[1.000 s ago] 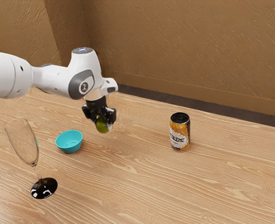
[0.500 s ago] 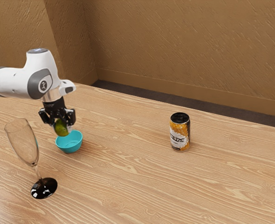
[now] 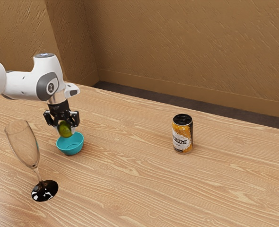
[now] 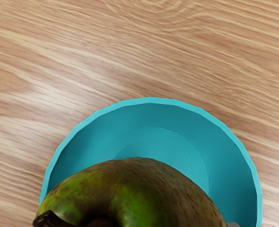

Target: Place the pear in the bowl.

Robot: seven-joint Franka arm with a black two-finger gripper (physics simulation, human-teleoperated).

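The gripper [image 3: 65, 130] has brought the pear [image 4: 144, 198] across the surface [image 3: 201, 189] to the bowl [image 3: 71, 149]. A second ago the pear hung clear of the bowl, on the exterior view's right of it; half a second ago it was a little too far toward the exterior view's left. Now it has come back slightly and looks better lined up. The gripper is clamped on the pear, fingers on either side, holding it in the air over the bowl's opening.

The bowl has not moved; it sits upright, well in from the surface's far edge by the wall. The wineglass [image 3: 24, 144] and the can [image 3: 182, 137] stand where they were, apart from the bowl.

So the carrying seems almost finished, but the pear is not yet placed. What remains, I judge, is a small lowering and a gentle release. Let go off-centre, the pear could catch the rim and tip the light-looking bowl.
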